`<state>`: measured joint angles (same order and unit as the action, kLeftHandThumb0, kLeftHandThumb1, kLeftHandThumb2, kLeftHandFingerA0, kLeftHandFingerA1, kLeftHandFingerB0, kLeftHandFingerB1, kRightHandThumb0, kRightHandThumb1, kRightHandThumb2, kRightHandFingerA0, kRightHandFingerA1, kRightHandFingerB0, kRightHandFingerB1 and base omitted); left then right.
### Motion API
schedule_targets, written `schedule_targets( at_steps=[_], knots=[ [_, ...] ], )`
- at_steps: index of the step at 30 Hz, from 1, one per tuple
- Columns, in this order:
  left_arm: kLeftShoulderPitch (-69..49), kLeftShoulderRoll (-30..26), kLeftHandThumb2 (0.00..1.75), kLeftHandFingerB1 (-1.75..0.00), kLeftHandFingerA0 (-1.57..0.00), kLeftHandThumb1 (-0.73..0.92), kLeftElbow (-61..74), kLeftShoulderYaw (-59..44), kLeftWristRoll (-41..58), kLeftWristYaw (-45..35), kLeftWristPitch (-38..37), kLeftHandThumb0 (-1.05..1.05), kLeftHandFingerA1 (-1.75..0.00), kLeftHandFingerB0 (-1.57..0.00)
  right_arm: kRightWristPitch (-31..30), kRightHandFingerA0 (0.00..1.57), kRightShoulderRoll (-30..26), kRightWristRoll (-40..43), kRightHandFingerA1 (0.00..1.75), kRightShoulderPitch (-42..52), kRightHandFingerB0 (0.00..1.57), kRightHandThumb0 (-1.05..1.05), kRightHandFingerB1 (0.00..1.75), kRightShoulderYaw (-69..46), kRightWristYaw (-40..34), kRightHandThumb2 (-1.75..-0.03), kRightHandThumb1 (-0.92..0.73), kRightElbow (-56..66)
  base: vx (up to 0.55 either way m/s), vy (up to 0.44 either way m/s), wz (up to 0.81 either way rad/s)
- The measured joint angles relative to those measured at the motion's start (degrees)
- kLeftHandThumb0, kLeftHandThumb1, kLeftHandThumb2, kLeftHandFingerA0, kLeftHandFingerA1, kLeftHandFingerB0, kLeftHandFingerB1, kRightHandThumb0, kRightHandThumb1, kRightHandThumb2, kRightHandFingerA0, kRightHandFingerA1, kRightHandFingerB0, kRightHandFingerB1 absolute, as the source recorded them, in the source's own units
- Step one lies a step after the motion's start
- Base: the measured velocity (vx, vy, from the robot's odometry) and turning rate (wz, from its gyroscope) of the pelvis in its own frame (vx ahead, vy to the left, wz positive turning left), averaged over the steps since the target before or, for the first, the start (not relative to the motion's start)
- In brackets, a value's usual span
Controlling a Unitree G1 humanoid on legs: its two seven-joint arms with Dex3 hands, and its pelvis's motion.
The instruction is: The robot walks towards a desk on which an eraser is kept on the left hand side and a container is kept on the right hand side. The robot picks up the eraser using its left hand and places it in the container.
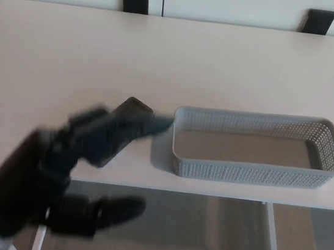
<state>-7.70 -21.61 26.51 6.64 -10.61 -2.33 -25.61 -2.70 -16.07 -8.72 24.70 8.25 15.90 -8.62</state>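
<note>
Pale desk (164, 51) with white legs, white cabinet fronts (232, 1) behind, two black brackets at far edge, beige floor (201, 240) below.

eraser (133, 109) black | container (253, 171) grey, perforated | desk (72, 51) pale beige | hand (100, 138) black
</note>
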Motion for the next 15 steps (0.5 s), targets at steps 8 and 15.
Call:
schedule_targets(
  at_steps=[8, 15],
  knots=[
    [12.98, 1.03, 0.72, -0.21, 0.00, 0.37, -6.73, -0.42, -6.25, 0.61, 5.32, -0.65, -0.08, -0.11, -0.01, 0.03, 0.01, 0.02, 0.52, -0.44, 0.01, -0.37, 0.52, 0.01, 0.01, -0.93, -0.37, 0.01, 0.00, 0.000, 0.00],
    [19.11, 1.72, 0.72, -0.04, 0.00, 0.40, -12.50, 0.63, -10.99, 0.69, 10.57, -0.64, 0.00, 0.00, -0.02, 0.04, 0.01, 0.01, 0.53, -0.85, 0.01, -0.39, 0.53, 0.03, 0.02, -0.90, -0.32, 0.01, 0.00, 0.000, 0.00]
  ],
)
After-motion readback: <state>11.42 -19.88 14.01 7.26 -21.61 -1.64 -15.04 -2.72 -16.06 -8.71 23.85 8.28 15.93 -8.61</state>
